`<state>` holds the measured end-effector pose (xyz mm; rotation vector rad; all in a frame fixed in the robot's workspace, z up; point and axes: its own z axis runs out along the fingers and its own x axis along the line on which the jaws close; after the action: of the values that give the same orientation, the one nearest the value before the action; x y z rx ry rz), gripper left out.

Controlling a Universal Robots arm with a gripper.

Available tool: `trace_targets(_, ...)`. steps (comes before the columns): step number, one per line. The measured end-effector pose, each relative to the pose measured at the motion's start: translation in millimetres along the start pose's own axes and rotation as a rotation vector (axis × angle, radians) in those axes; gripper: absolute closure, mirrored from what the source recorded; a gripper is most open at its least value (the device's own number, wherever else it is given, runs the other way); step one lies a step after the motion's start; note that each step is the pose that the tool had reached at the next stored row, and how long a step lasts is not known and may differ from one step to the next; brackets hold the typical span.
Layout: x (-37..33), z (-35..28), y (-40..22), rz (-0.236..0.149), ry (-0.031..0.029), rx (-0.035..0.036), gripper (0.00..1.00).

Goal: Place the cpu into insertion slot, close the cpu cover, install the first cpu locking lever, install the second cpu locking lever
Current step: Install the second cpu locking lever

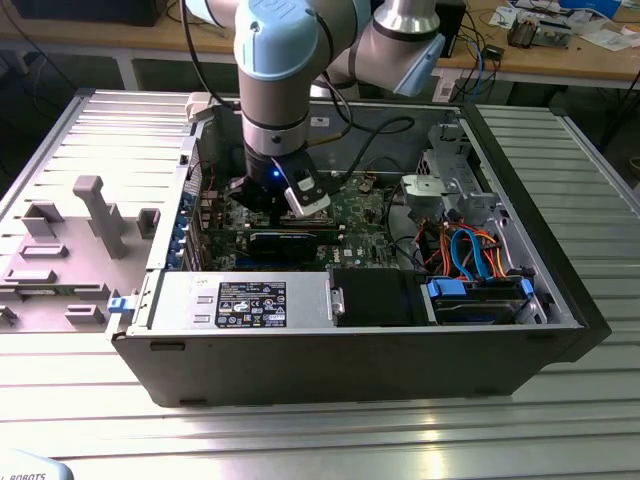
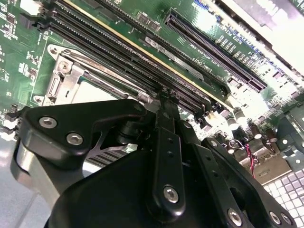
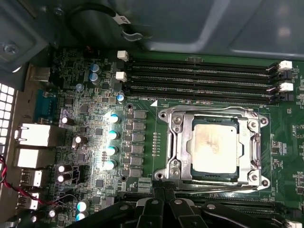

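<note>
The cpu (image 3: 214, 146), a dull silver square, lies in the insertion slot (image 3: 259, 121) on the green motherboard (image 3: 142, 102). The silvery cpu cover (image 3: 183, 142) lies flat around it as a frame. A thin wire lever (image 3: 223, 185) runs along the socket edge nearest the gripper. In the first wrist view my gripper (image 3: 159, 192) stands at that edge's corner, its black fingers pressed together, and whether they touch the lever's end is hidden. The second wrist view has the gripper (image 2: 164, 97) tips against the socket's side, beside the cover (image 2: 66, 78). In the exterior view, the gripper (image 1: 260, 203) reaches down inside the computer case.
Long black memory slots (image 3: 199, 80) run along the socket's far side. A silver power supply (image 1: 250, 300) fills the case's front, and a drive cage with orange and blue cables (image 1: 470, 250) sits at the exterior view's right. Grey fixtures (image 1: 95, 215) stand on the table outside the case.
</note>
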<state>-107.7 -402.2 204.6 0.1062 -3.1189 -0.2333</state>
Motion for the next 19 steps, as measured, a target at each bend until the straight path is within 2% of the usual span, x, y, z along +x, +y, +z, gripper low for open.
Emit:
trace_targets(5, 0.2, 1.6, 1.6, -0.007, 0.0004, -0.0112, 0.89)
trace_targets(9, 0.0, 2.9, 3.0, -0.011, 0.0000, -0.0168, 0.89)
trace_targets(13, 0.0, 4.8, 2.8, -0.012, 0.0008, -0.0168, 0.89)
trace_targets(16, 0.1, 4.8, 2.8, -0.012, 0.0000, -0.0115, 0.89)
trace_targets(19, 0.0, 0.0, 3.5, -0.012, -0.0004, -0.0107, 0.89)
